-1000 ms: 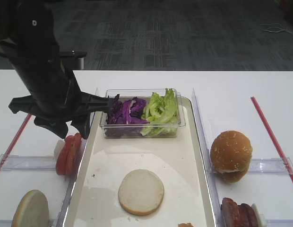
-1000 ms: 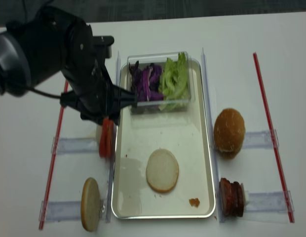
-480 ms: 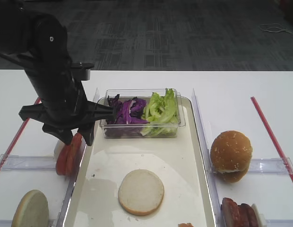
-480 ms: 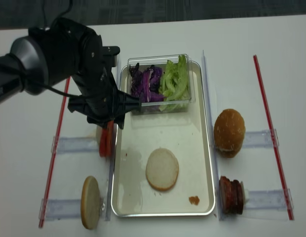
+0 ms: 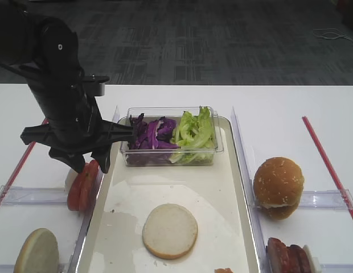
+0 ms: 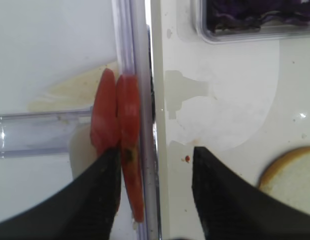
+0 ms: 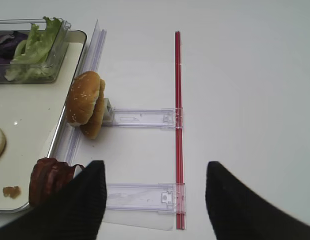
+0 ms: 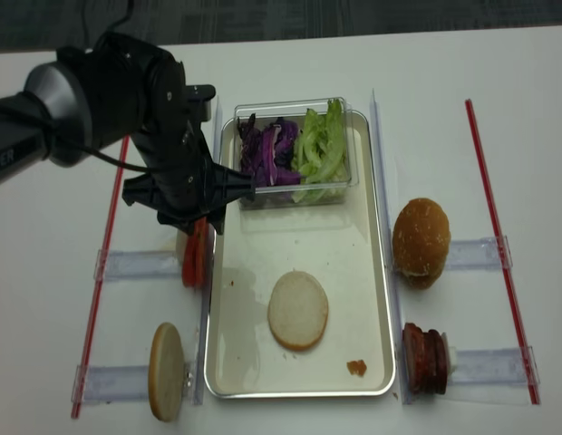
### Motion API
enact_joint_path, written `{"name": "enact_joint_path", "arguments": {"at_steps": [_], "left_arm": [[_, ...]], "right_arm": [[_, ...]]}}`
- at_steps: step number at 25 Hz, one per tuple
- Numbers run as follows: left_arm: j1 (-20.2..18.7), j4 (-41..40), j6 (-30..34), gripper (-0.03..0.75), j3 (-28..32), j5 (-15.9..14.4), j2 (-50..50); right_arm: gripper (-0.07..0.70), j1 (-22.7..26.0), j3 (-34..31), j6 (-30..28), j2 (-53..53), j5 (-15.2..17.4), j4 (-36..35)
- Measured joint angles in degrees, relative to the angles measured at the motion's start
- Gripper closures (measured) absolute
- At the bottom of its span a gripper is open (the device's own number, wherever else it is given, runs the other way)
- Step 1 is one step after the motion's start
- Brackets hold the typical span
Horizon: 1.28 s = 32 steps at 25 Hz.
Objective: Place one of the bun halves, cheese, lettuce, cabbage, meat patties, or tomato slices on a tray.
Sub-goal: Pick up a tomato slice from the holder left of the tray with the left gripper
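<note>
My left gripper (image 6: 154, 165) is open, pointing down at the tray's left rim (image 6: 154, 100). One finger hovers above the upright tomato slices (image 6: 117, 125); the other hangs over the tray (image 5: 233, 187). From above, the gripper (image 8: 195, 225) sits just over the slices (image 8: 194, 258). A bun half (image 5: 169, 230) lies cut face up on the tray. Lettuce (image 5: 195, 132) and cabbage (image 5: 152, 134) fill a clear box at the tray's far end. My right gripper (image 7: 155, 170) is open over bare table, beside the meat patties (image 7: 49, 180). I cannot make out the cheese.
A whole bun (image 5: 278, 185) stands on edge in a clear holder right of the tray. Another bun half (image 5: 37, 253) stands at the near left. Red strips (image 8: 499, 245) run along both sides. A small crumb (image 8: 356, 368) lies on the tray's near right.
The left gripper has settled a little lower above the tomato slices. Its jaws stay equally wide. Nothing else moved.
</note>
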<state>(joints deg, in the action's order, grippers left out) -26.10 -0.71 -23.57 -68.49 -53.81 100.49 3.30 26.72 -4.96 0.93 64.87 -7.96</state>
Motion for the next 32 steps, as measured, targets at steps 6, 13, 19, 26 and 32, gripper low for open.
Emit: {"name": "enact_joint_path", "arguments": {"at_steps": [6, 13, 19, 26, 32], "left_arm": [[0.09, 0.0, 0.0, 0.396, -0.09, 0.29, 0.6], [0.23, 0.0, 0.0, 0.396, -0.09, 0.67, 2.46], [0.23, 0.71, 0.0, 0.396, -0.09, 0.87, 3.79], [0.23, 0.71, 0.0, 0.396, -0.09, 1.08, 4.37], [0.23, 0.71, 0.0, 0.417, -0.09, 1.08, 4.4]], "right_arm": [[0.179, 0.0, 0.0, 0.11, 0.0, 0.0, 0.0], [0.179, 0.0, 0.0, 0.11, 0.0, 0.0, 0.0], [0.179, 0.0, 0.0, 0.11, 0.0, 0.0, 0.0], [0.179, 0.0, 0.0, 0.11, 0.0, 0.0, 0.0], [0.179, 0.0, 0.0, 0.11, 0.0, 0.0, 0.0]]}}
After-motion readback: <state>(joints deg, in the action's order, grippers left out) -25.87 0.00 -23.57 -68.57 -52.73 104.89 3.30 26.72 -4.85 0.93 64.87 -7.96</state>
